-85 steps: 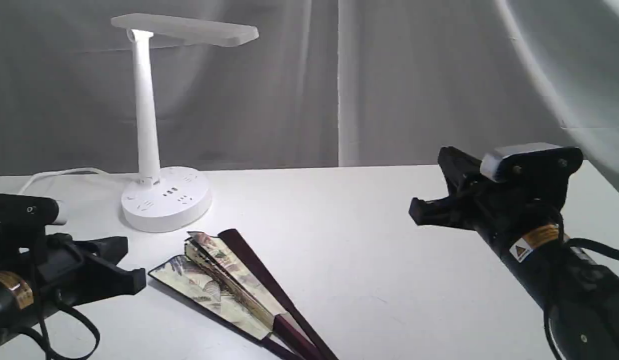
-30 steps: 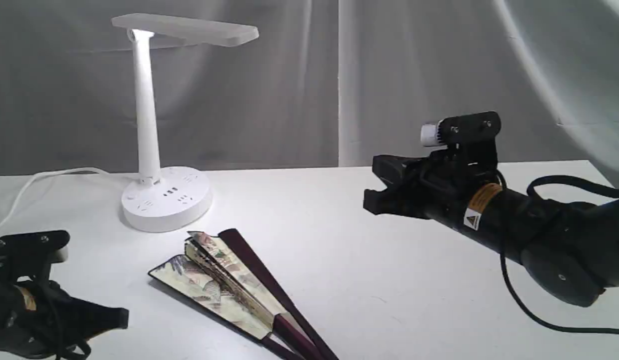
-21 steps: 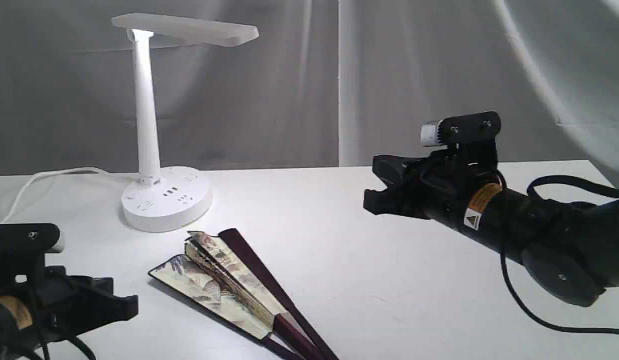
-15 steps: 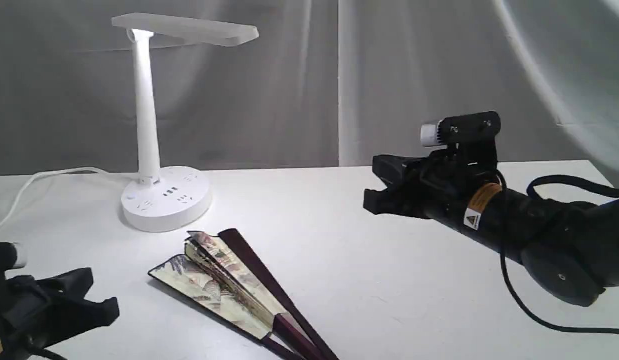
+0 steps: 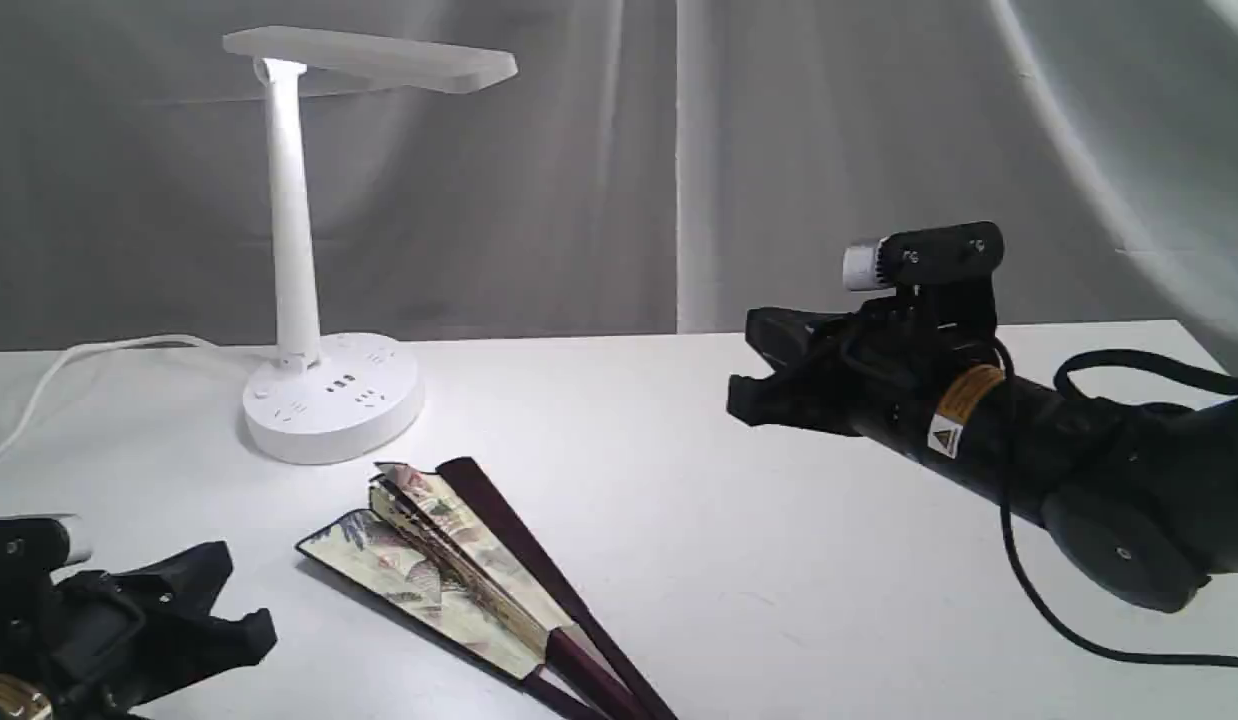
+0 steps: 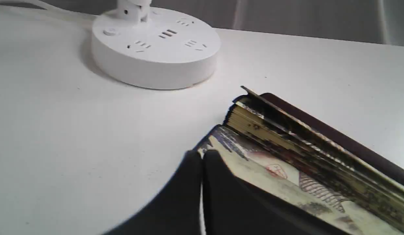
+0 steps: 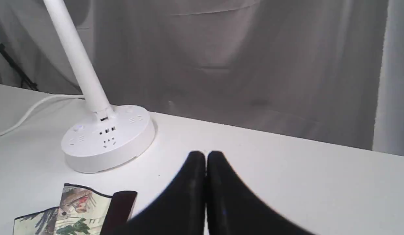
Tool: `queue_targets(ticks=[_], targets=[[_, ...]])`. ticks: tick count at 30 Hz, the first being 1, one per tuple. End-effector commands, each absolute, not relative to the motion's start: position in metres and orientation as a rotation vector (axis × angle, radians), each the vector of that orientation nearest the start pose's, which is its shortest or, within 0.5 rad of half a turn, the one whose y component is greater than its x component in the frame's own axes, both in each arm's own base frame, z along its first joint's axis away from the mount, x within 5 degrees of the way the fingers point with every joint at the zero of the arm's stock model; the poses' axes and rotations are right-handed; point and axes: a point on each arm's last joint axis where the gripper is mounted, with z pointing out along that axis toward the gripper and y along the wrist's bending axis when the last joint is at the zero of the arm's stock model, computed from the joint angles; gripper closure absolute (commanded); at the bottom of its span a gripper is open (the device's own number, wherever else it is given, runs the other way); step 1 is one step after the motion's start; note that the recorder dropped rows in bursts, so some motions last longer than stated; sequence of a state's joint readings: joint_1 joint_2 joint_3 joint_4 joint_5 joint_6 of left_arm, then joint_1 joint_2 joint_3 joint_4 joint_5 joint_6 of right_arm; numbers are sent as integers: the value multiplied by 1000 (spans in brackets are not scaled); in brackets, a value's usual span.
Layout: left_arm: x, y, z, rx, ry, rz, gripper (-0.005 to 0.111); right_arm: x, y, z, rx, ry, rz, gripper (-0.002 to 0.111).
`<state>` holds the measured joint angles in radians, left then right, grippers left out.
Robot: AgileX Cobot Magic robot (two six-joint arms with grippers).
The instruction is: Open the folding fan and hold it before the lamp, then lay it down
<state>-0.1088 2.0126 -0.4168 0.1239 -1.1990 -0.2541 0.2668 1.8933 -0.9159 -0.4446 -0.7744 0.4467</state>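
The fan isn't budging at all. It's lying flat on the table just in front of the lamp base, only cracked open a bit, with a few painted folds peeking out beside the dark guard.

What's been changing is the arms. The right gripper was sitting way off at the right edge a few seconds back. It's since swung in toward the middle and is now hanging above the table, well apart from the fan, not moving over the last second. The left gripper has been bobbing up and down in the lower left corner and is now sitting low, near the fan's wide end but looking apart from it.

Both sets of jaws are pressed together with nothing between them, which is showing clearly on the wrist cams. So I'm guessing the opening step isn't really getting going yet. Somebody's jaws are going to need spreading before a guard is getting pinched.
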Motion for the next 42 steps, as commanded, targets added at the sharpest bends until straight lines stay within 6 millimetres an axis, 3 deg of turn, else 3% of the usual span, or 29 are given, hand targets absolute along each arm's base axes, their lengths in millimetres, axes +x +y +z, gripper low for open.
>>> queue_targets(ticks=[1, 6, 14, 18, 24, 29, 38, 42], targets=[[283, -48, 85, 22, 1869, -400, 106, 366, 129, 185, -352, 1713, 553, 108], [286, -68, 88, 298, 1837, -553, 107, 371, 133, 182, -401, 1725, 546, 108], [289, -87, 88, 627, 1834, -655, 107, 393, 146, 134, -425, 1862, 658, 108], [290, -87, 87, 638, 1841, -653, 107, 399, 159, 115, -511, 1945, 793, 108], [290, -86, 86, 645, 1850, -640, 107, 410, 175, 110, -697, 2061, 926, 108], [291, -86, 86, 633, 1852, -635, 107, 413, 177, 110, -834, 2127, 909, 108], [291, -86, 86, 640, 1849, -630, 107, 413, 177, 110, -773, 2198, 942, 108], [291, -86, 86, 640, 1849, -630, 107, 413, 177, 110, -725, 2224, 964, 97]])
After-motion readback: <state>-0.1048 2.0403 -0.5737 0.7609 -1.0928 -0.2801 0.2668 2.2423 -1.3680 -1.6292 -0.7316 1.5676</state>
